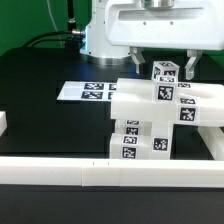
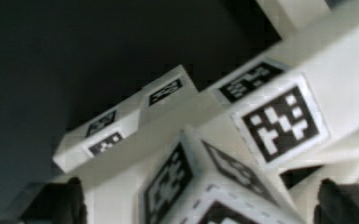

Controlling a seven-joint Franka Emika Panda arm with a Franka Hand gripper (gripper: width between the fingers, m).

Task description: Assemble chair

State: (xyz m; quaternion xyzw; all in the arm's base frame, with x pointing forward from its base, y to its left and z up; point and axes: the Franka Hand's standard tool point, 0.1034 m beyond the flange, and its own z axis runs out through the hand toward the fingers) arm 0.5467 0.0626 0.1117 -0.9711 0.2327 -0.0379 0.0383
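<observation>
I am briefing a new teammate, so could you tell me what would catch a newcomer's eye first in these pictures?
First, the stack of white chair pieces covered in black-and-white tags, standing just behind the long white border rail at the front of the black table. Directly above hangs the gripper, its fingers either side of a small tagged post. The marker board lies flat toward the exterior view's left.

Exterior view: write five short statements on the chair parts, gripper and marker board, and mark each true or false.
1. The gripper is right above the chair assembly. True.
2. The marker board lies flat on the table. True.
3. The table surface is white. False: it is black.
4. The chair parts carry no tags. False: black-and-white square tags show on several faces.
5. A white border rail runs along the near edge. True.
</observation>
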